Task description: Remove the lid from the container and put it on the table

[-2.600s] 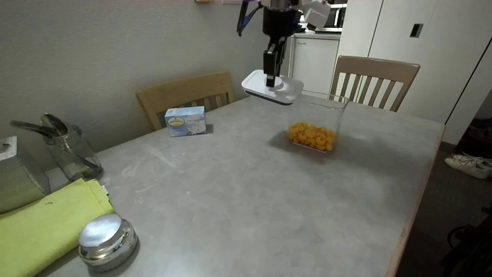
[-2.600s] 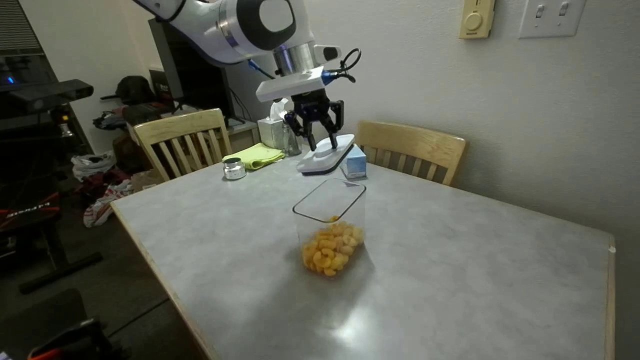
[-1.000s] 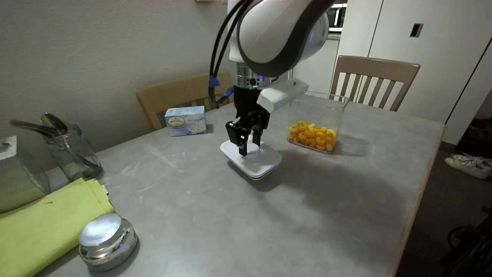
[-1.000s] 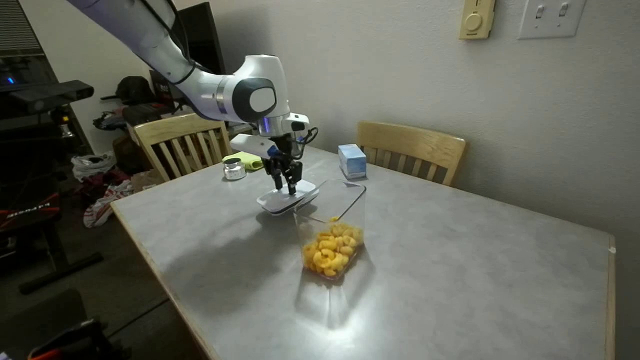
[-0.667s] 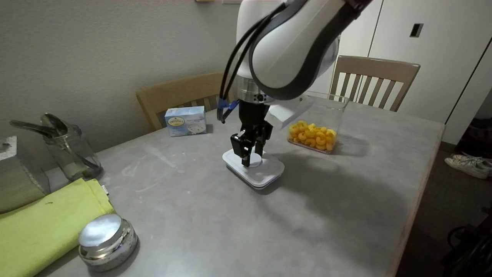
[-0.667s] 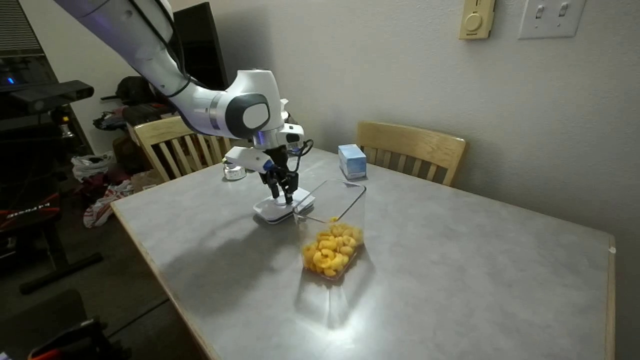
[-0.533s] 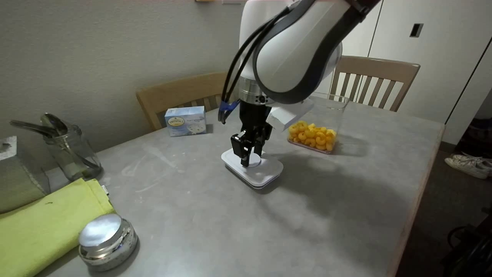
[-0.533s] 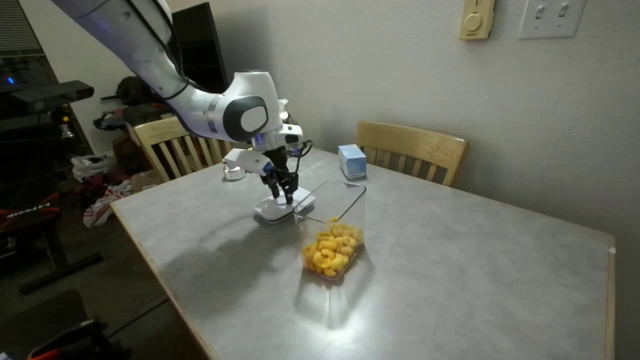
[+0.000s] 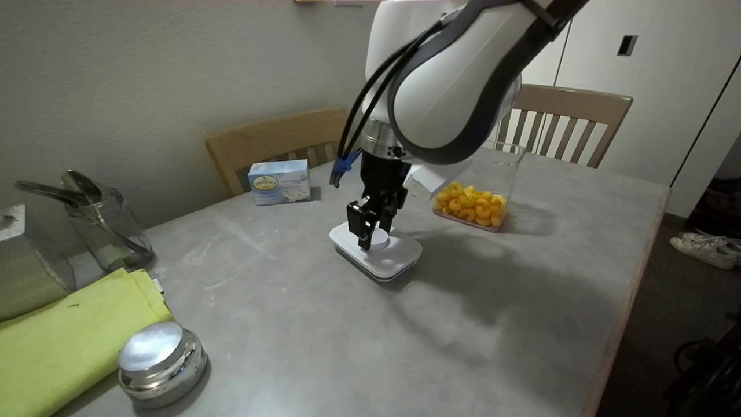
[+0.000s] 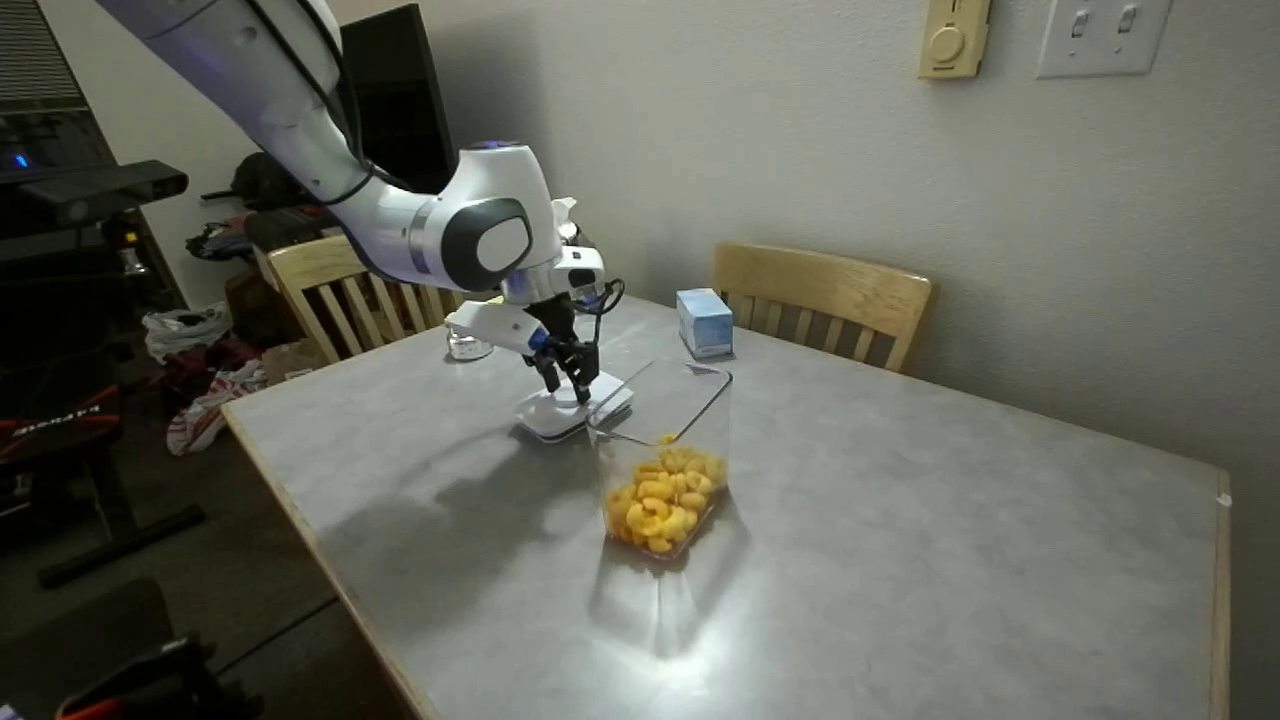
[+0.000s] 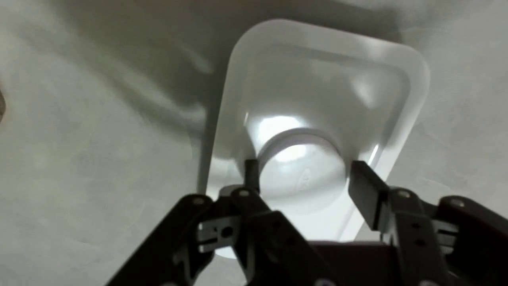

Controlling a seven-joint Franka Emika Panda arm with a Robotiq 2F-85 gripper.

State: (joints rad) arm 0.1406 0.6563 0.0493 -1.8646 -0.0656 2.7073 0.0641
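Black gripper [image 9: 375,235] fingers clamp white rounded-rectangular plastic lid [image 9: 385,256] — clear-plastic rectangular tub [image 9: 493,174] at its two o'clock, in an exterior view.

Grey table [image 9: 301,347], faintly mottled top, pale wood edge, some whitish streaks. Clear container [image 9: 501,174] stands upright on it. White lid [image 9: 389,256] near the container, raised centre up, right down at the surface; full contact can't be told. Soft shadow [image 10: 450,530] spreads beside both, glare patch [image 10: 690,665] in front of the container in an exterior view. Light-blue box [image 9: 281,184] stands near the back edge, apart from the container. Further along that edge: glass jar [image 9: 107,252]. Folded yellow cloth [image 9: 81,336] near the jar, round metal tin [image 9: 162,365] just beside the cloth. Pale box [image 9: 29,266] behind the cloth, cut off by frame, base hidden.
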